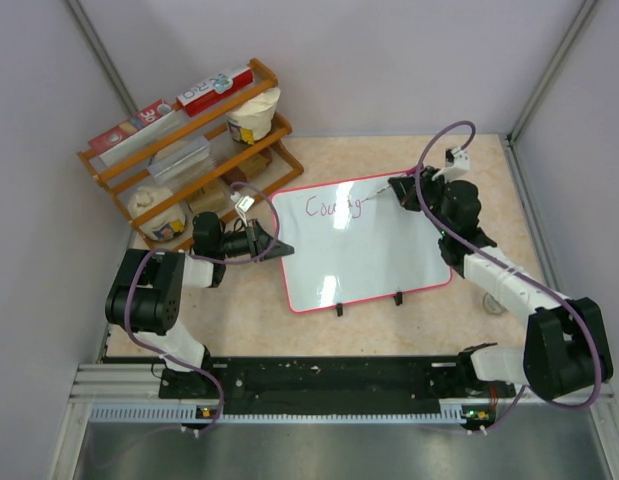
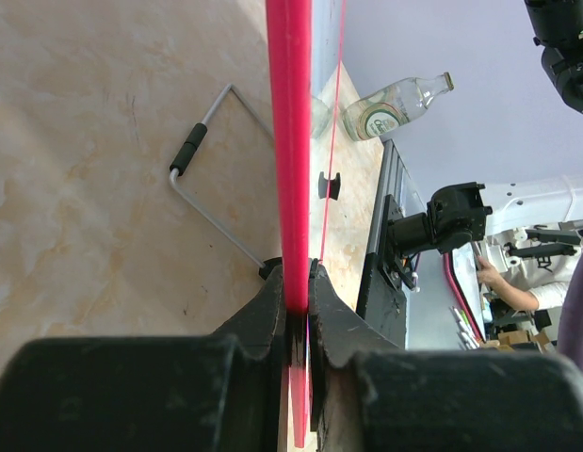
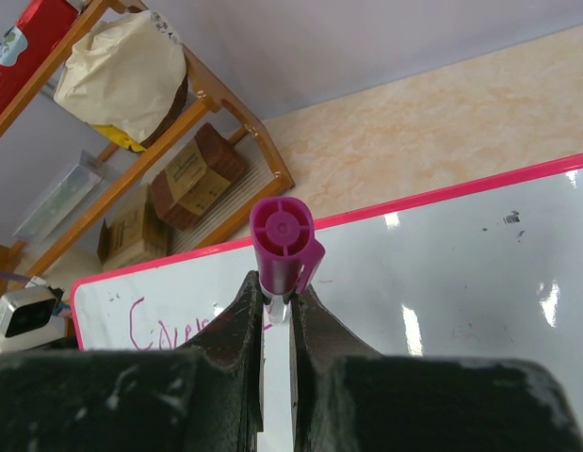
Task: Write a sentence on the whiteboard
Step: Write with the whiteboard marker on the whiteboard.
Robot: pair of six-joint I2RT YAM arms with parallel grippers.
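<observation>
The whiteboard (image 1: 369, 250) stands at a slant on the table; it is white with a pink-red rim. The sentence (image 1: 334, 207) is one partial purplish-pink cursive word, reading about "Courag", near the board's far left. My left gripper (image 1: 274, 248) is shut on the board's left rim, seen edge-on in the left wrist view (image 2: 289, 141) between the fingers (image 2: 272, 311). My right gripper (image 1: 394, 190) is shut on a marker with a magenta cap end (image 3: 282, 240), held over the board (image 3: 461, 273) just right of the writing (image 3: 169, 325). The marker tip is at the end of the writing.
A wooden shelf rack (image 1: 189, 140) with boxes, a tub and bags stands at the far left. Two black clips (image 1: 340, 309) sit on the board's near edge. A glass bottle (image 2: 395, 102) and a wire handle (image 2: 216, 179) show in the left wrist view.
</observation>
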